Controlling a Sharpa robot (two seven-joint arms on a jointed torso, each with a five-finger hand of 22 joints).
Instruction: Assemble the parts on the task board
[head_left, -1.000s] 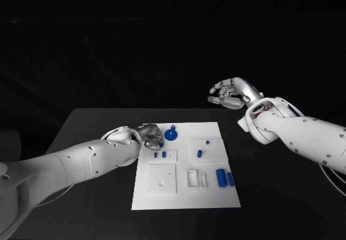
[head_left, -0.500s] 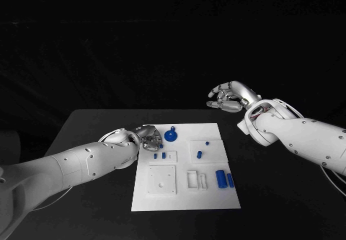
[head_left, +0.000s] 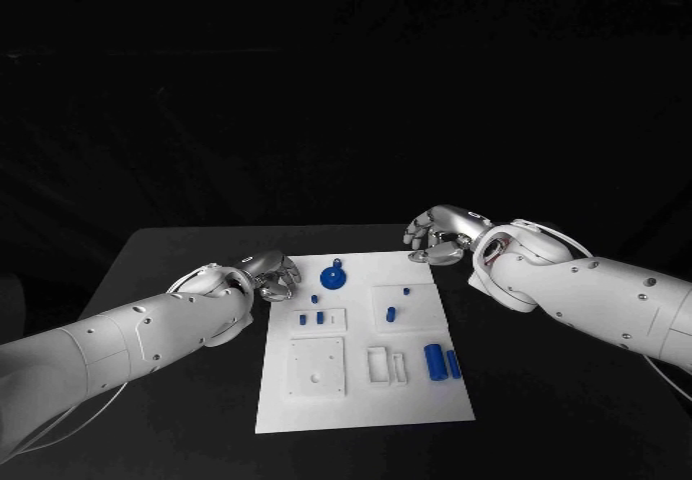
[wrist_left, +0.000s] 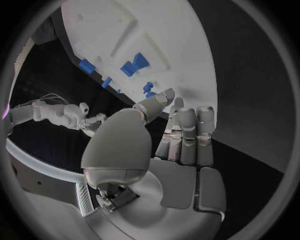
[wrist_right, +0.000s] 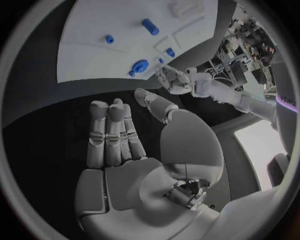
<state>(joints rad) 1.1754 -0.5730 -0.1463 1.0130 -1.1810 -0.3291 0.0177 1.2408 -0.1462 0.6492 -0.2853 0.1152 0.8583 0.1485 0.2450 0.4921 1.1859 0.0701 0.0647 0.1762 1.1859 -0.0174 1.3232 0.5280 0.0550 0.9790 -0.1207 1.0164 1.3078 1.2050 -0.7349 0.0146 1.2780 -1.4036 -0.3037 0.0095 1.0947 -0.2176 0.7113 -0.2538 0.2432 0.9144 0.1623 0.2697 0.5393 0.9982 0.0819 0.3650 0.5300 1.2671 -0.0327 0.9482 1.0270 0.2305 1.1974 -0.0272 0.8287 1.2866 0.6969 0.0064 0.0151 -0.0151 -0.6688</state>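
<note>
Parts (head_left: 335, 277) in blue are lying on the white task board (head_left: 361, 400) at the middle of the black table (head_left: 173, 260). I am resting my left hand (head_left: 274, 276) at the board's far left edge, fingers extended together, holding nothing. I am hanging my right hand (head_left: 437, 232) above the far right corner, fingers loosely curled, also holding nothing.
</note>
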